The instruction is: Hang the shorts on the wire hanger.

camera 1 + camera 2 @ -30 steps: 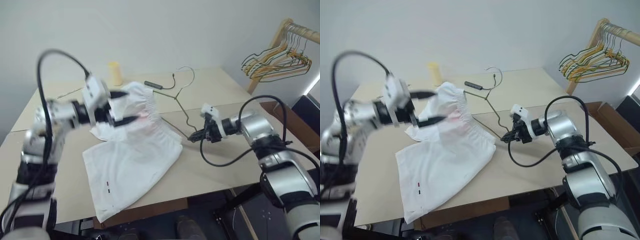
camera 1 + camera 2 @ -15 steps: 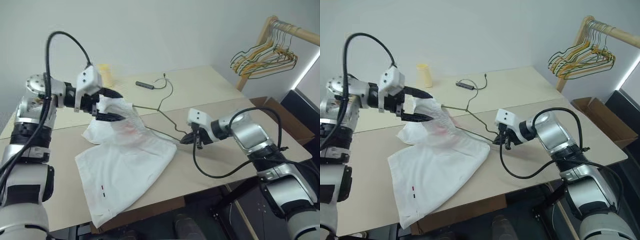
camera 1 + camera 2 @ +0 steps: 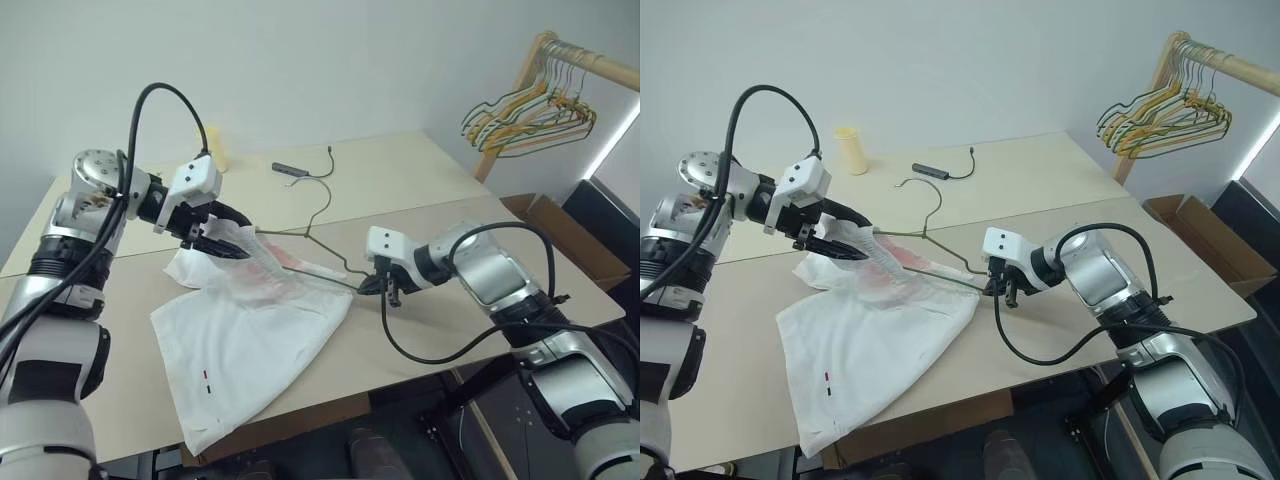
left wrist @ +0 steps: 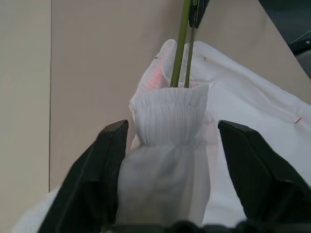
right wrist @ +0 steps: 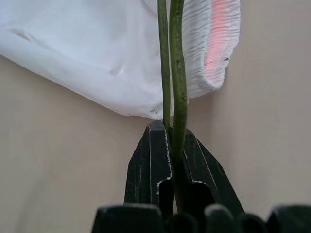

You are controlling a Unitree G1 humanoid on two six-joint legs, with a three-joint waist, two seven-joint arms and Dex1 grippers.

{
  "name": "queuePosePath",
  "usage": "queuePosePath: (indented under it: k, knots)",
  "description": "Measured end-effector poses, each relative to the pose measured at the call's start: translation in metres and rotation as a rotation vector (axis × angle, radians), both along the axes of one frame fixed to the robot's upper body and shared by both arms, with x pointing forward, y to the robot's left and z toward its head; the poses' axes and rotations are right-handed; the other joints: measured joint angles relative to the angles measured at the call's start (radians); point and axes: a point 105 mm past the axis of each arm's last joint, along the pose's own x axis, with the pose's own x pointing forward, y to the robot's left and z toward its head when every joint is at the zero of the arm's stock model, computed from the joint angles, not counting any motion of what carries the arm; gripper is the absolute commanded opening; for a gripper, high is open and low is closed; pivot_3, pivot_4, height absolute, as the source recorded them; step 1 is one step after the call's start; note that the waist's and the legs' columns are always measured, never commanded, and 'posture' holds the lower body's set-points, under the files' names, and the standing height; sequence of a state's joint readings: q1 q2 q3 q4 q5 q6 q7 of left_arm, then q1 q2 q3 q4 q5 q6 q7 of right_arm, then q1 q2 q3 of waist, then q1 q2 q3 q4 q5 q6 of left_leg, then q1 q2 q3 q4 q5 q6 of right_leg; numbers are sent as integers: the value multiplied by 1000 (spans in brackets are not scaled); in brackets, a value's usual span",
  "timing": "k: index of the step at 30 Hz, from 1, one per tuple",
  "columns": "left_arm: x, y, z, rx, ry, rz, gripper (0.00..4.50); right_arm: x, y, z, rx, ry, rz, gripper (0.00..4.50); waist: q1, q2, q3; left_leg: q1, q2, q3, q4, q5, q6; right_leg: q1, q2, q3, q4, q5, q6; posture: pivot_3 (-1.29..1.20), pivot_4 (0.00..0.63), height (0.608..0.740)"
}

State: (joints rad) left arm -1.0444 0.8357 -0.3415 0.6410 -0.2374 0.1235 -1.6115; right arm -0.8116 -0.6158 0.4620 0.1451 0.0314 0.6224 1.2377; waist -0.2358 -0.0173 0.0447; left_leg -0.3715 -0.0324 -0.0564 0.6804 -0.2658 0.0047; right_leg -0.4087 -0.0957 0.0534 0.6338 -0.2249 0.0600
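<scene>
So my right pincer (image 5: pixel 167 145) is clamping the wire hanger (image 3: pixel 940 215); its far corner's hiding inside the shorts (image 3: pixel 250 330) on the tabletop (image 3: pixel 420 180), waistband sitting between my left pincer's (image 4: pixel 170 145) parted fingers.

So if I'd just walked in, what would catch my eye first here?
Probably the white shorts sprawled across the table, their waistband held up by the hanger inside, the left end effector's open fingers either side of the bunched elastic. Next, the wire hanger poking into that waistband, pinched at its corner by the right end effector. Off to the right, colourful hangers dangle from a wooden rail.
</scene>
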Motion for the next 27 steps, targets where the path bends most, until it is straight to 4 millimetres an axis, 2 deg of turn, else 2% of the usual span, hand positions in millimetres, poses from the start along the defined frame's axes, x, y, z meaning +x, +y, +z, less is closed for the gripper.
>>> queuePosePath:
  k: [6, 7, 13, 16, 21, 27]
  knots:
    - [-1, 2, -7, 14, 19, 3, 213, 0, 1, 0, -7, -9, 6, 0, 0, 0, 0, 0, 0, 0, 0, 0, 0, 0, 0, 0, 0, 0, 0, -199, 0, 740]
    - [-1, 2, -8, 17, 18, 3, 15, 0, 0, 1, -9, -11, 5, 0, 0, 0, 0, 0, 0, 0, 0, 0, 0, 0, 0, 0, 0, 0, 0, -201, 0, 740]
    - [1, 5, -16, 78, -3, 8, 15, -2, 2, -2, -4, 2, -5, 0, 1, 0, 0, 0, 0, 0, 0, 0, 0, 0, 0, 0, 0, 0, 0, -202, 0, 740]
    - [4, 5, -17, 99, -44, 11, 15, -2, 3, -4, -2, -45, -3, 0, 1, 0, 0, 0, 0, 0, 0, 0, 0, 0, 0, 0, 0, 0, 0, -203, 0, 740]
    - [7, 6, -14, 109, -84, 17, 0, 1, 3, 2, -16, -145, 28, 1502, -1, 0, 0, 0, 0, 0, 0, 0, 0, 0, 0, 0, 0, 0, 0, -206, 0, 740]
    - [14, 16, -1, 46, -160, 99, 0, 16, -11, 26, 84, -211, -107, 3658, 0, 0, 0, 0, 0, 0, 0, 0, 0, 0, -1, 1, 1, 0, 0, -211, 0, 740]
